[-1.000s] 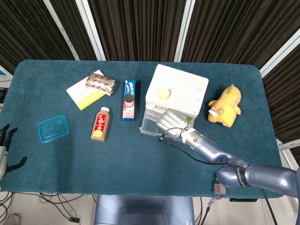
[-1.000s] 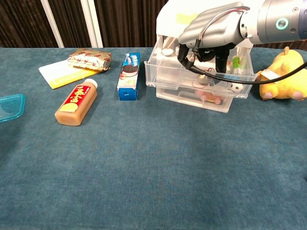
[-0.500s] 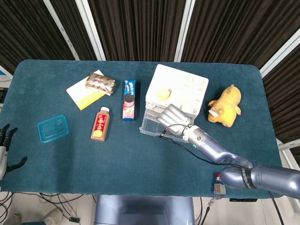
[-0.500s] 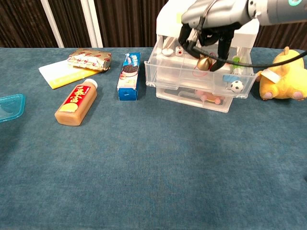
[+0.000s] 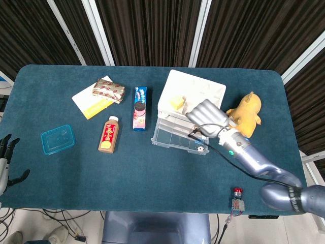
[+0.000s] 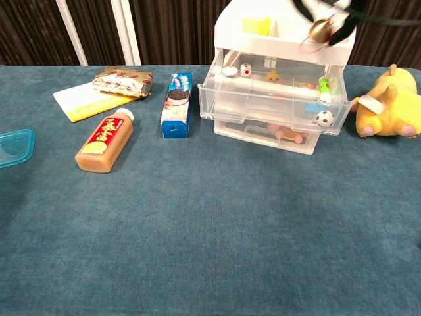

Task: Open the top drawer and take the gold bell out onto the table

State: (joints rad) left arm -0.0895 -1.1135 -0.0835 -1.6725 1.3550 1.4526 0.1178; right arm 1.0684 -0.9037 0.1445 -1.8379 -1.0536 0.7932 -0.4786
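The white drawer unit [image 5: 190,96] stands right of the table's middle, its clear top drawer [image 6: 273,99] pulled out towards me. My right hand [image 5: 207,116] hovers above the unit's front right corner. In the chest view only its dark fingertips [image 6: 343,27] show at the top edge. They pinch the gold bell [image 6: 321,27], which hangs in the air in front of the unit's white top, well above the open drawer. The head view hides the bell under the hand. My left hand [image 5: 6,162] hovers over the table's left edge, fingers spread, holding nothing.
A yellow plush toy [image 6: 388,102] sits right of the unit. Left of it lie a blue cookie box [image 6: 176,105], a brown bottle [image 6: 105,141], a snack packet [image 6: 122,80] on a yellow sheet, and a blue lid [image 5: 57,139]. Small toys remain in the drawers.
My right hand has lifted out of the top drawer with the gold bell, rising and shifting right. The drawer stays open. The left hand has not moved.
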